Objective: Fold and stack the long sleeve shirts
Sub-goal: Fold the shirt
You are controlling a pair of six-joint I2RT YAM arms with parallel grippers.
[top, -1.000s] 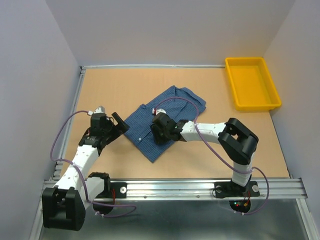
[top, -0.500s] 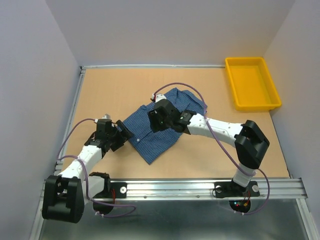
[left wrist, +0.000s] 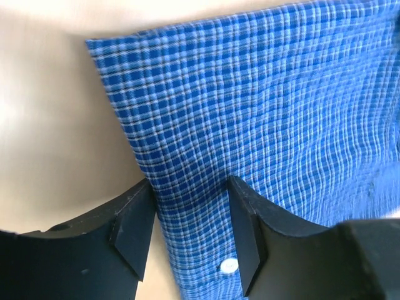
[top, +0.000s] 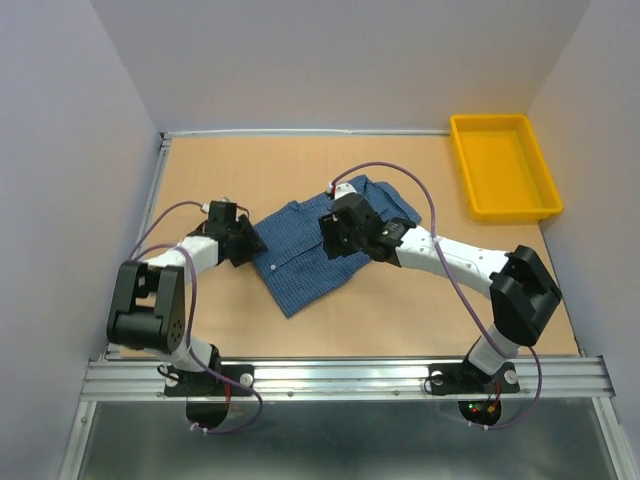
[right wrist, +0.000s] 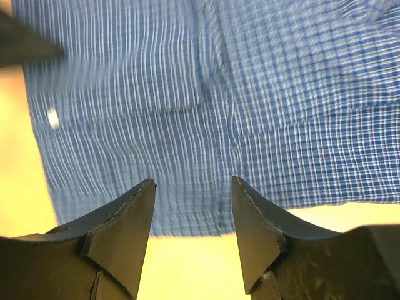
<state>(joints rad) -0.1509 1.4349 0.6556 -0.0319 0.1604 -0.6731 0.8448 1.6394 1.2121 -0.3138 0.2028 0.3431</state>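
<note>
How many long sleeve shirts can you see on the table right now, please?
1. The blue checked button-up shirt lies mid-table, with the left hand at its left edge and the right hand over it. Another could be hidden beneath it.

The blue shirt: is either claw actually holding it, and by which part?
Neither yet. The left gripper straddles the shirt's buttoned edge, jaws apart; the right gripper is open over it.

Tan tabletop (top: 250,170) between pale grey walls (top: 330,60)
</note>
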